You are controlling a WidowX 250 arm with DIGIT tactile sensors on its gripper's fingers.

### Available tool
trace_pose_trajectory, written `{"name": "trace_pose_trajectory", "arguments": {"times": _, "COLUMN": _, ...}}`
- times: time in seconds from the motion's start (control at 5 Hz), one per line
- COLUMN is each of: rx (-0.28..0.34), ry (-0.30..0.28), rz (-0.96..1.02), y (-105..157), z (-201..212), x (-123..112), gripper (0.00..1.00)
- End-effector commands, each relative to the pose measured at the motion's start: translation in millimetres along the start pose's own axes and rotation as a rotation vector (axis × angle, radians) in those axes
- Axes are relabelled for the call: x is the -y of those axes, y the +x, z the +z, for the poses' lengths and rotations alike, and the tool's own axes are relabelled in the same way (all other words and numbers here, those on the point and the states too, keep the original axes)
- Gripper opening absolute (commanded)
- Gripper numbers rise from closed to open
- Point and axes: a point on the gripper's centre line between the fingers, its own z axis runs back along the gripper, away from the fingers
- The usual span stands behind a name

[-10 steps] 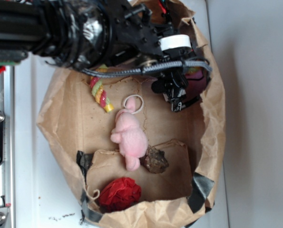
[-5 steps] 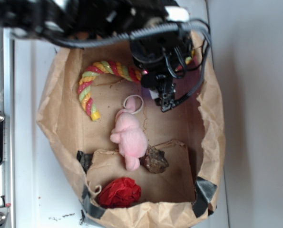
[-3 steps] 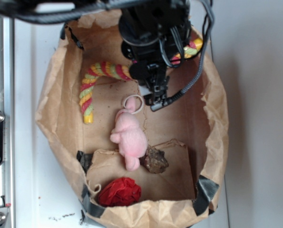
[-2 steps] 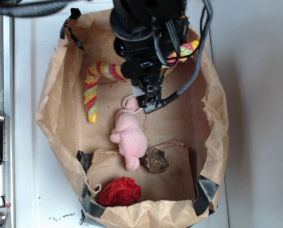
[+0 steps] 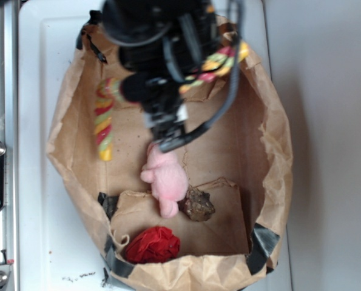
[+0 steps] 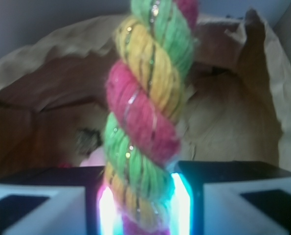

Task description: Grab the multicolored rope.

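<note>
**Rope Held Tight in the Bag**

Now the gripper [image 6: 143, 205] has the rope [image 6: 147, 103] squeezed between its two fingers [image 6: 37, 205]. In the wrist view the fingers press on each side of the rope, and the rope stands up from them, thick and twisted in red, yellow and green.

From above, the rope [image 5: 104, 118] is in the far part of the paper bag [image 5: 271, 139]. One end hangs down on the left side of the bag. The other end pokes out to the right, by the bag's far wall. The middle part is hidden under the black arm [image 5: 162, 42], so that is where the gripper [image 5: 168, 136] must be holding it. The picture is blurry around the arm.

The rope looks soft and bendy. It probably is light. It keeps its bent shape now that it is lifted, but both ends may drag on the bag. The strands are fuzzy, not slippery, so a tight squeeze should hold. The middle is a good place to hold, because then the two ends hang more evenly.

A pink plush [image 5: 165, 176] lies just near the gripper, in the middle of the bag. A brown lump [image 5: 197, 205] sits touching its right side. A red ball [image 5: 153, 245] is in the near corner on the left, well apart from the rope.

The grab looks done.
</note>
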Motion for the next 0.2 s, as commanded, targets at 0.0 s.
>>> {"name": "trace_pose_trajectory", "arguments": {"times": 0.0, "rx": 0.077, "ry": -0.015, "rz": -0.042, "y": 28.2, "z": -32.9, "x": -36.6, "gripper": 0.0}}
